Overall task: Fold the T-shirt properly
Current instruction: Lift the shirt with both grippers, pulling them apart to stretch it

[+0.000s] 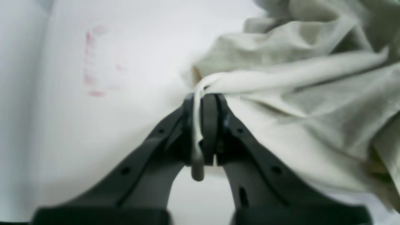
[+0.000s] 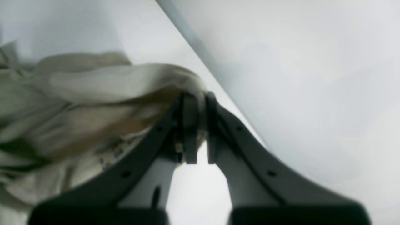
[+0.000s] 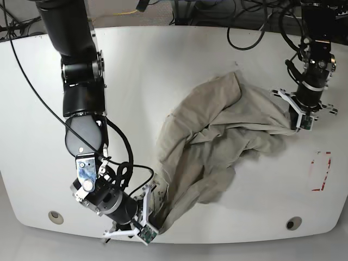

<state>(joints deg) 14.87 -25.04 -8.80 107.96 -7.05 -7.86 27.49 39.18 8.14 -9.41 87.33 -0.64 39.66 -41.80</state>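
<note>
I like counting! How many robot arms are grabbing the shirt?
2. The left gripper pinches the shirt at its far right edge; the right gripper pinches its near left corner.

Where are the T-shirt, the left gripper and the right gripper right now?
T-shirt (image 3: 217,147): base view, crumpled middle of the cloth.
Left gripper (image 1: 201,100): left wrist view, fingertips shut on a shirt edge.
Right gripper (image 2: 197,98): right wrist view, fingertips shut on bunched cloth.

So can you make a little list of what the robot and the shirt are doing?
shirt: T-shirt, beige, crumpled, stretched between both arms
left gripper: shut on a thin edge of the shirt
right gripper: shut on a bunched edge
table: white, with a red mark near the left arm
folded: not yet
</note>
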